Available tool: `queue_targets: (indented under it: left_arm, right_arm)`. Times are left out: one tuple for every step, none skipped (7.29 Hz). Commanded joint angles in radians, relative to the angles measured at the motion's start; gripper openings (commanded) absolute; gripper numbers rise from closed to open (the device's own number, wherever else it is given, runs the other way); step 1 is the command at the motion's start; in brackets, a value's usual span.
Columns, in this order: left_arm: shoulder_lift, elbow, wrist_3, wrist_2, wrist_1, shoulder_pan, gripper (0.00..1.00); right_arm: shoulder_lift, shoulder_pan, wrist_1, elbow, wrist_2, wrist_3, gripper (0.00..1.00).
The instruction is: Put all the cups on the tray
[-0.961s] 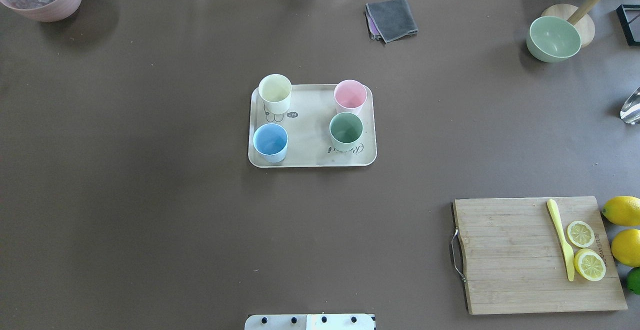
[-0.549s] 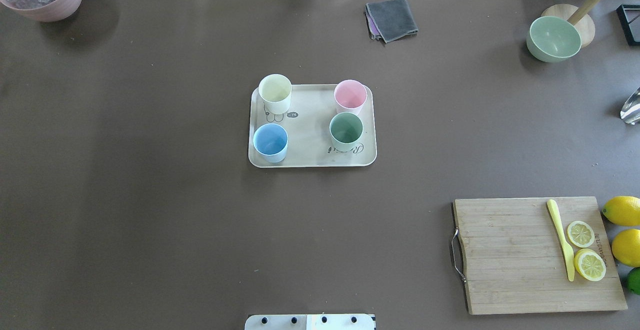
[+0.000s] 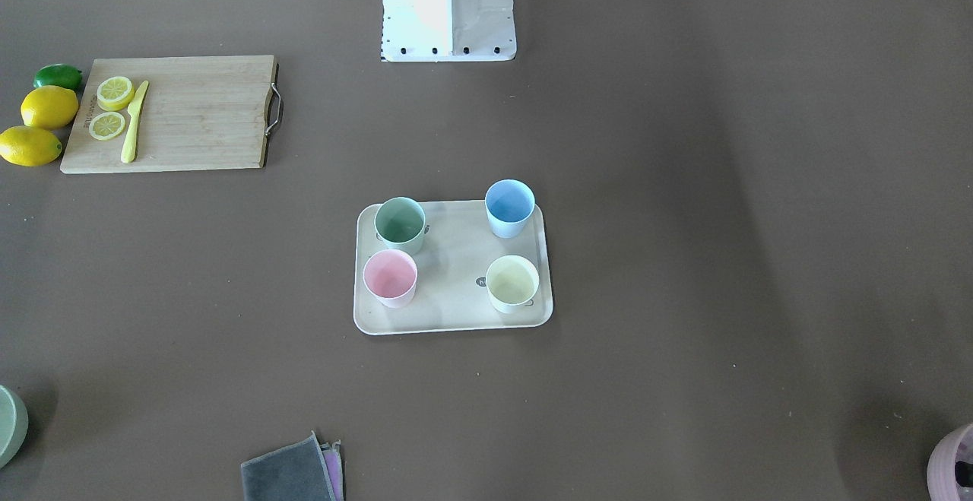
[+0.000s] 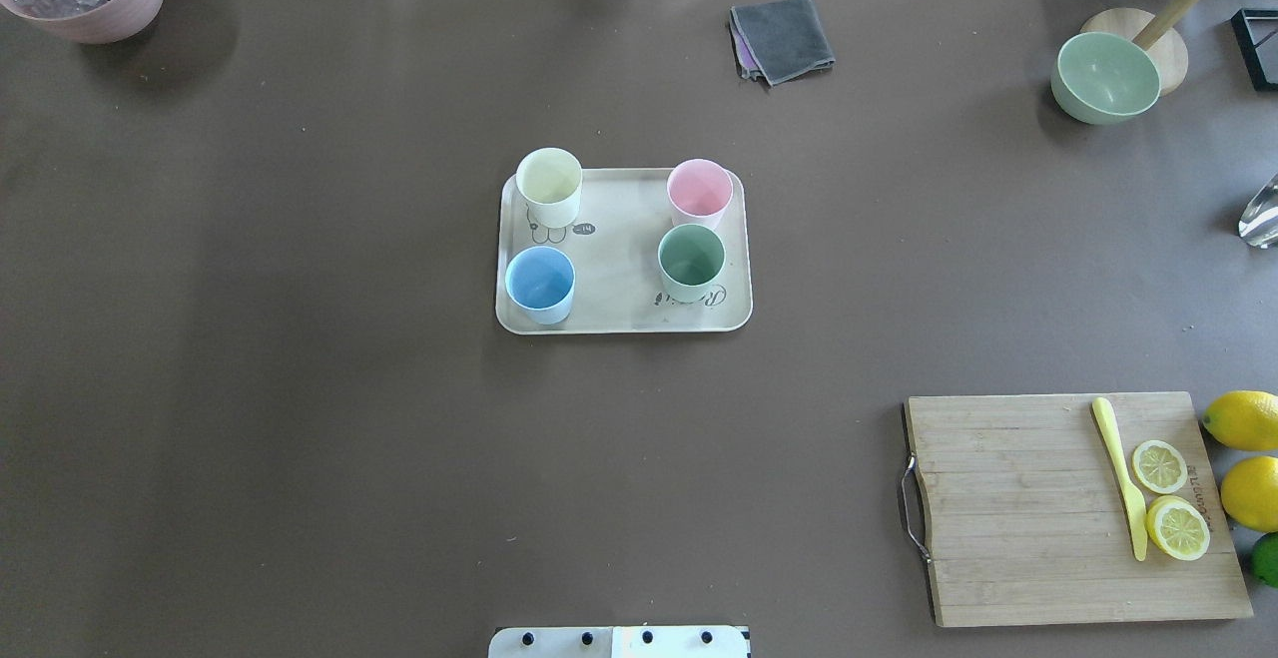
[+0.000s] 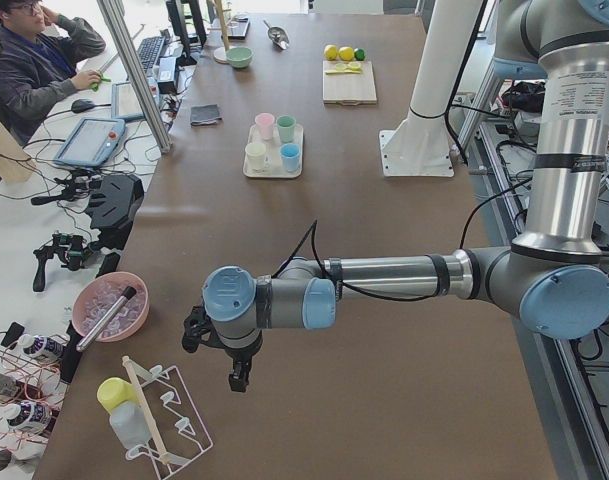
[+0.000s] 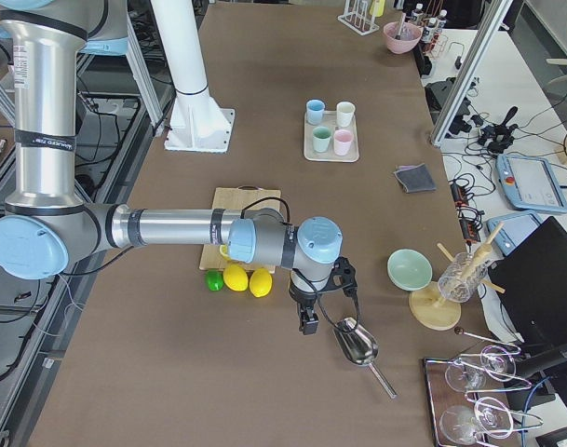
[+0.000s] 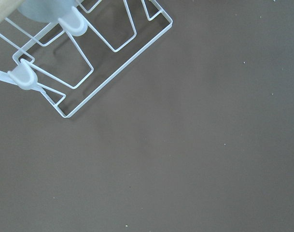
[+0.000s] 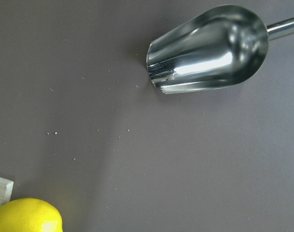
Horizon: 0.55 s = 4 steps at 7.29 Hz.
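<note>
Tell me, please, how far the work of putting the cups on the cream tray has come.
Done: the pale yellow plastic cup, pink plastic cup, green plastic cup and blue plastic cup all stand upright on the cream rectangular tray. In hand: nothing visible; the left gripper and right gripper hang over opposite ends of the brown table, far away. Left: the yellow cup and the pale grey cup, still on the white rack.

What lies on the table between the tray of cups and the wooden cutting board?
Nothing. In the overhead view the stretch of brown table between the tray and the cutting board is bare, and the front-facing view agrees.
</note>
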Motion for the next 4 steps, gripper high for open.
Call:
queue_targets:
  left_arm:
    - [0.054, -0.024, -0.003, 0.004, -0.008, 0.001, 0.98]
    - [0.056, -0.029, -0.009, 0.001, -0.008, 0.001, 0.98]
    - [0.06, -0.05, -0.005, -0.002, -0.009, 0.0, 0.98]
    - [0.062, -0.061, 0.0, 0.0, -0.011, 0.0, 0.98]
  right_arm:
    - [-0.004, 0.002, -0.02, 0.026, -0.019, 0.0, 1.0]
    - [0.001, 0.002, -0.02, 0.026, -0.015, 0.0, 1.0]
    - [-0.002, 0.002, -0.02, 0.026, -0.012, -0.005, 1.0]
    - [-0.002, 0.002, -0.02, 0.026, -0.013, -0.005, 1.0]
